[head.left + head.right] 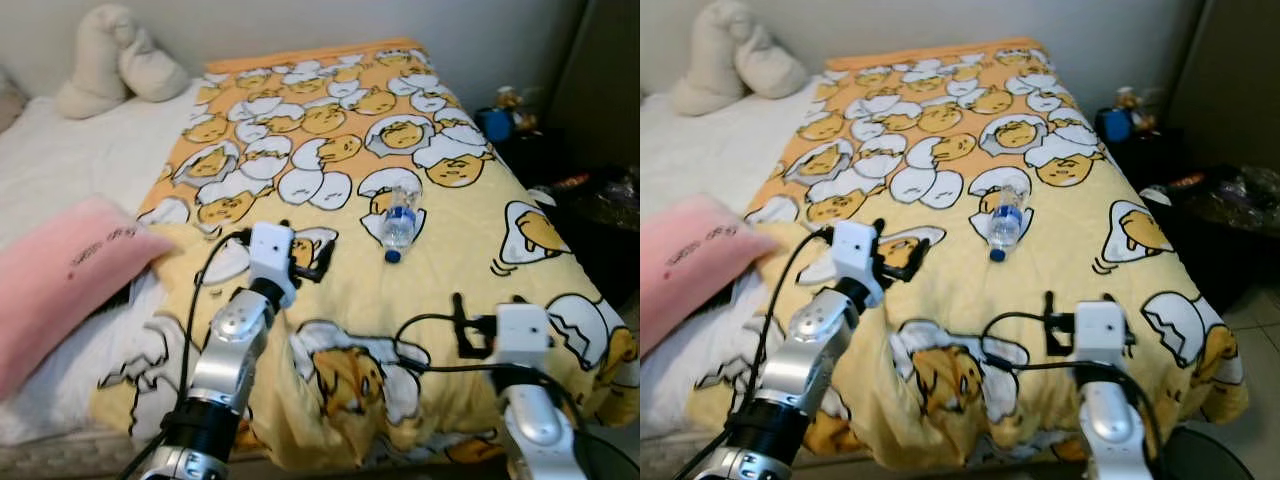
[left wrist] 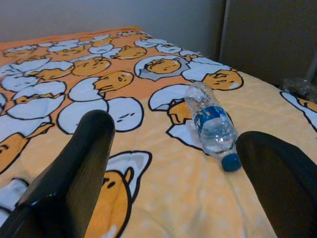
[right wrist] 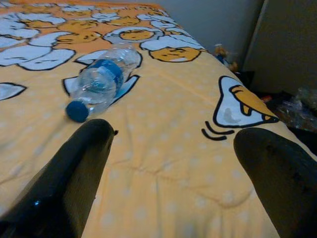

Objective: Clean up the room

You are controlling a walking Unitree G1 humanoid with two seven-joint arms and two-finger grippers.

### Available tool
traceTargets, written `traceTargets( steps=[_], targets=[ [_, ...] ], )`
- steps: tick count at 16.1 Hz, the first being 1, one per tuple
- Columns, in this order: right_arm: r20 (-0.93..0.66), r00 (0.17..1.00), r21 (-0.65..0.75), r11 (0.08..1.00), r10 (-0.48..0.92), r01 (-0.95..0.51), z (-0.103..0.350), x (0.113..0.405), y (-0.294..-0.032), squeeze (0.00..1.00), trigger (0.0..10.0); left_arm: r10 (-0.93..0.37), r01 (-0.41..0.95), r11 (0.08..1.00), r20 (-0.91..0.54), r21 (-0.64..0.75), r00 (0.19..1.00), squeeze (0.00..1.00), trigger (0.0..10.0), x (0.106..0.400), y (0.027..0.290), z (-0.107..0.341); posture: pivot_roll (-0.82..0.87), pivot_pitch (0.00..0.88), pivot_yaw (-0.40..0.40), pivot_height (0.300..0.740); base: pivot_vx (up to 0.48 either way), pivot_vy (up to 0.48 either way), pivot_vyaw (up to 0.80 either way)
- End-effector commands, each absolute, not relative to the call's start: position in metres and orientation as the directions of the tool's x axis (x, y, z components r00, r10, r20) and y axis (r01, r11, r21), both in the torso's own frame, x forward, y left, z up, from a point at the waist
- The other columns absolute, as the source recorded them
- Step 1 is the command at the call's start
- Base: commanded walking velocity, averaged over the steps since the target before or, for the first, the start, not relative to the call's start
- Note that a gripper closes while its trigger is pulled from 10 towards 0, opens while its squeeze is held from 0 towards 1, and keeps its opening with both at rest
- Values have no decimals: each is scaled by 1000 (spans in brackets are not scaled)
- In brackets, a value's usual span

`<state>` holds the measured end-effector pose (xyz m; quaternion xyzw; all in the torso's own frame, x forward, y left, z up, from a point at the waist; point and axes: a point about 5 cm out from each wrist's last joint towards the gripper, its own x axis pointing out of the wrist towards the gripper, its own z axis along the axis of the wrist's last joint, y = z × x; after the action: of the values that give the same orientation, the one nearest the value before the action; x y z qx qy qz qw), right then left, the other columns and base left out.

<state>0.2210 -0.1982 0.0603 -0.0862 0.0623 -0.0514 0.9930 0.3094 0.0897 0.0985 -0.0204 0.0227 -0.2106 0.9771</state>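
A clear plastic water bottle [image 1: 400, 222] with a blue label and blue cap lies on its side on the yellow egg-print blanket [image 1: 450, 250], cap towards me. My left gripper [image 1: 305, 250] hovers over the blanket, left of and slightly nearer than the bottle. In its wrist view the bottle [image 2: 213, 124] lies ahead between the spread fingers [image 2: 84, 163], so this gripper is open. My right gripper [image 1: 488, 305] is over the blanket near the bed's foot, right of the bottle and closer to me. It is also open, with the bottle [image 3: 101, 79] ahead of one finger [image 3: 79, 168].
A pink pillow [image 1: 60, 270] lies on the white sheet [image 1: 60, 160] to the left. White cushions [image 1: 115, 60] sit by the far wall. Right of the bed is a dark area with a blue object [image 1: 495, 122] and plastic bags [image 1: 605, 195].
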Motion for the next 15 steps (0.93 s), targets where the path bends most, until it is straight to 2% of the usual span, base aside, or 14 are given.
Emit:
traceTargets(
  steps=[1,4,7,10,12,15],
  targets=[
    [-96,992,-168,983,-85,68,64,225,-190,0,10000,-399,398,916,-19,-41,917,0,10000,312,98,104,-243,0,136,730,458,0,0],
    [-86,994,-198,979,-66,48,71,230,-193,0,10000,-374,365,922,-46,-131,926,0,10000,313,95,97,-255,0,112,730,455,0,0],
    [-97,995,-247,969,-33,8,80,235,-210,0,10000,-340,316,933,-134,-172,931,0,10000,306,88,79,-266,0,53,730,0,0,0],
    [-113,994,-276,961,-1,-30,85,243,-220,0,10000,-322,299,939,-132,-172,937,0,10000,304,82,77,-254,0,-2,730,0,0,0],
    [-122,992,-268,962,14,-46,85,248,-220,0,10000,-325,307,939,-111,-156,939,0,10000,305,81,80,-240,0,-3,730,0,0,0],
    [-123,992,-228,972,21,-49,82,253,-210,0,10000,-337,323,935,-82,-149,938,0,10000,305,85,86,-226,0,13,730,421,-80,0]
  ],
)
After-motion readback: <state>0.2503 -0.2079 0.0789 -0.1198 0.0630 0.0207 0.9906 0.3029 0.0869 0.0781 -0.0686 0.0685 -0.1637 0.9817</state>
